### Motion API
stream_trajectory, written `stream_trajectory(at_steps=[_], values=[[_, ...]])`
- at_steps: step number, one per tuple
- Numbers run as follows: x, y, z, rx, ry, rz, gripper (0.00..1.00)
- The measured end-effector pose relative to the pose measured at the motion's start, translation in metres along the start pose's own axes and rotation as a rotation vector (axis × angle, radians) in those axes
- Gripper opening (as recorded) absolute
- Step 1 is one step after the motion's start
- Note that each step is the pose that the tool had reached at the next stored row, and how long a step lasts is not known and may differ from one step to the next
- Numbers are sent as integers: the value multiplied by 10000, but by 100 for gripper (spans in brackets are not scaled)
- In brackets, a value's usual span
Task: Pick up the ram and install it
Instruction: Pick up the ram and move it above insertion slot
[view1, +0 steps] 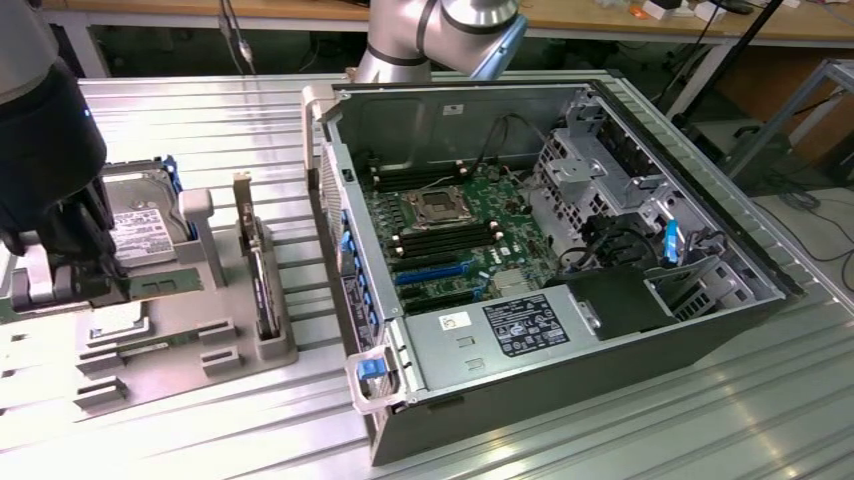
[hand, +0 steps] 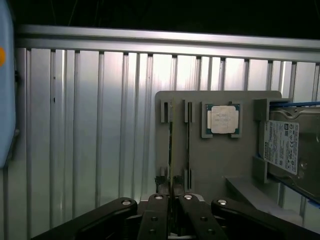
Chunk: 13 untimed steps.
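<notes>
The gripper is closed in on the ram, its two fingers pinching the near end of the thin green stick; the ram is held up on edge above the grey holder tray, beside the silver processor chip and the hard drive. In the exterior view the ram juts from the gripper towards the exterior view's right, well apart from the open computer case.

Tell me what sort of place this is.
Probably a robotics lab bench for PC assembly: an open computer case with its motherboard exposed sits on a ribbed metal table, beside a grey fixture holding a hard drive and processor.
</notes>
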<state>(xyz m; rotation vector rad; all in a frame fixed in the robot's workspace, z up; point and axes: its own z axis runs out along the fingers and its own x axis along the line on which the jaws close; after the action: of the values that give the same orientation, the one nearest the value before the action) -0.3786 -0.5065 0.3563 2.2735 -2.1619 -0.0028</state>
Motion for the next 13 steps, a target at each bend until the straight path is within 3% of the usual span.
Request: stream_trajectory(at_steps=[13], values=[[0, 1, -251, -2, 22, 0, 14]])
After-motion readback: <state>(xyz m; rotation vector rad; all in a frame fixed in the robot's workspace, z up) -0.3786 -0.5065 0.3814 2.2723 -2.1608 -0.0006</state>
